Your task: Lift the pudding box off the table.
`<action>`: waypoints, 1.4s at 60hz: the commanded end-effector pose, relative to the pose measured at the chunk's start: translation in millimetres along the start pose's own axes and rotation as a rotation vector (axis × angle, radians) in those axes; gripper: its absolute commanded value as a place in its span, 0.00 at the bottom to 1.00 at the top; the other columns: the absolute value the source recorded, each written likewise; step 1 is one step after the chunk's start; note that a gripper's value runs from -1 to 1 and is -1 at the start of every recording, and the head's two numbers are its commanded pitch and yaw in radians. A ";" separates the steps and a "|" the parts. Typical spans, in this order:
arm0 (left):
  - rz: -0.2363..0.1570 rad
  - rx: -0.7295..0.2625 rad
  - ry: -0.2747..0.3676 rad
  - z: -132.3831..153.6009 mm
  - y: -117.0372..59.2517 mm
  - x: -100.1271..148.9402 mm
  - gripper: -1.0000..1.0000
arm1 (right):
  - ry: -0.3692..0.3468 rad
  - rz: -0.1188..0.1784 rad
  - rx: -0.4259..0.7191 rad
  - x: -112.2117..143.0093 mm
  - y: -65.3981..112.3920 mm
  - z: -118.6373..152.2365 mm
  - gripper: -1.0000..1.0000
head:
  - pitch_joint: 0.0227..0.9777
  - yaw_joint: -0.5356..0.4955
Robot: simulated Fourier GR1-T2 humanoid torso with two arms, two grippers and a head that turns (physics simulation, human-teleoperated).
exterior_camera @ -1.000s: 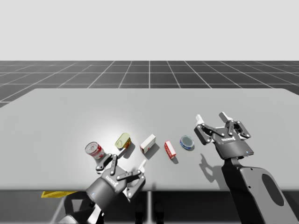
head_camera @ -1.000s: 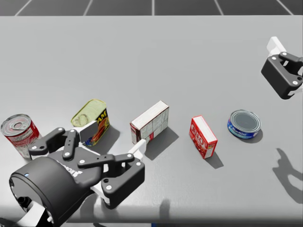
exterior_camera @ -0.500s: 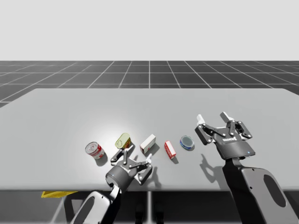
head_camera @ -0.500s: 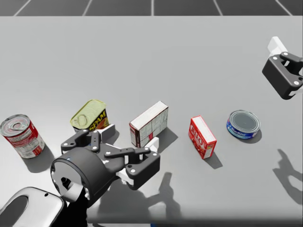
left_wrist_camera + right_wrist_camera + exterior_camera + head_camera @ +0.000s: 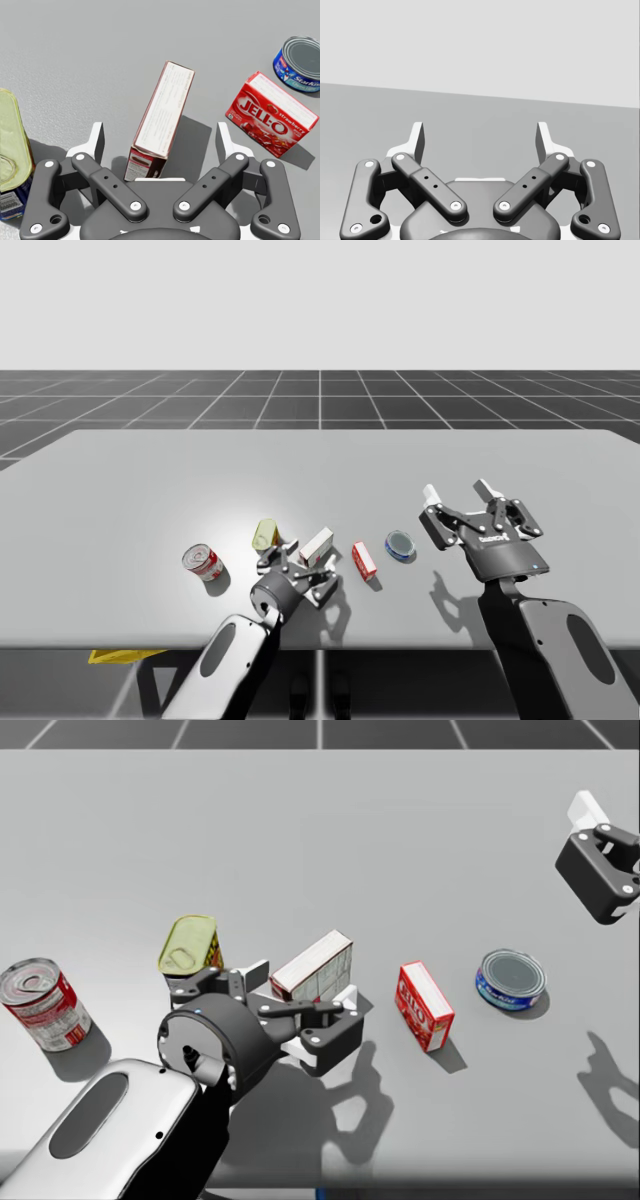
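Observation:
The pudding box (image 5: 317,545) is a white oblong box with a brown end, and it lies on the table (image 5: 150,490). My left gripper (image 5: 305,565) has come up to its near end. In the left wrist view the box (image 5: 162,120) points away from the open left gripper (image 5: 160,134), whose fingers (image 5: 95,142) stand on either side of its near end without touching it. The head view has the same box (image 5: 315,965) and left gripper (image 5: 300,988). My right gripper (image 5: 455,490) hovers open and empty at the right, also seen in its wrist view (image 5: 480,132).
A red box (image 5: 363,560) and a flat blue can (image 5: 400,545) lie right of the white box. A yellow-green tin (image 5: 264,535) stands close to the left gripper's left finger, and a red soup can (image 5: 203,562) lies further left. The table's front edge is just behind the left wrist.
My left arm has reached forward, bringing its open fingers around the near end of the white box. The yellow-green tin has shifted a little away. The right arm has stayed still.

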 end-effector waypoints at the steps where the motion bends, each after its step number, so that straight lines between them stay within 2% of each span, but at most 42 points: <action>1: 0.000 0.018 0.031 -12.9 3.1 -5.6 0.00 | -0.002 0.001 -0.002 0.4 -1.3 0.1 0.00 | 0.86 0.52; 11: -0.008 0.029 0.033 -16.5 4.0 -9.6 0.00 | -0.004 0.001 -0.003 0.6 -1.8 0.3 0.00 | 0.86 0.51; 13: -0.019 0.034 0.031 -16.7 3.5 -10.6 0.09 | -0.005 0.002 -0.003 0.5 -1.9 0.3 0.00 | 0.85 0.51; 14: -0.018 0.033 0.031 -16.6 3.4 -10.6 0.11 | -0.005 0.002 -0.004 0.5 -2.0 0.2 0.00 | 0.85 0.51; 15: -0.017 0.033 0.030 -16.6 3.2 -10.8 0.16 | -0.005 0.003 -0.004 0.5 -2.0 0.3 0.00 | 0.85 0.51; 16: -0.019 0.034 0.029 -16.5 2.9 -11.1 0.35 | -0.005 0.002 -0.004 0.5 -2.0 0.3 0.00 | 0.85 0.51; 18: -0.025 0.033 0.028 -16.0 2.3 -12.0 0.88 | -0.005 0.002 -0.004 0.5 -2.2 0.2 0.00 | 0.84 0.51; 20: -0.027 0.030 0.027 -15.6 1.9 -12.6 0.97 | -0.006 0.004 -0.004 0.6 -2.2 0.3 0.00 | 0.82 0.51; 27: -0.025 0.014 0.021 -13.8 0.2 -13.2 0.99 | -0.006 0.006 -0.005 0.7 -2.5 0.4 0.00 | 0.74 0.51; 34: -0.024 -0.002 0.019 -12.2 -1.4 -13.9 1.00 | -0.007 0.009 -0.008 0.6 -3.3 0.0 0.00 | 0.60 0.51; 46: -0.034 -0.019 0.020 -11.5 -6.1 -15.8 1.00 | -0.006 0.006 -0.010 0.6 -4.5 -0.1 0.00 | 0.45 0.51; 56: -0.029 -0.026 0.011 -8.7 -8.6 -13.2 1.00 | -0.004 0.005 -0.011 0.1 -4.7 -0.3 0.00 | 0.43 0.52; 64: -0.028 -0.032 -0.026 1.3 -13.0 -0.9 1.00 | 0.000 0.007 -0.010 -0.5 -4.8 -0.5 0.00 | 0.44 0.52; 75: -0.057 -0.060 -0.064 19.0 -23.5 16.5 1.00 | 0.001 0.007 -0.008 -0.7 -5.4 -0.4 0.00 | 0.45 0.53; 84: -0.088 -0.074 -0.120 35.1 -30.8 42.3 1.00 | 0.001 0.008 -0.006 -0.9 -5.4 -0.4 0.00 | 0.45 0.53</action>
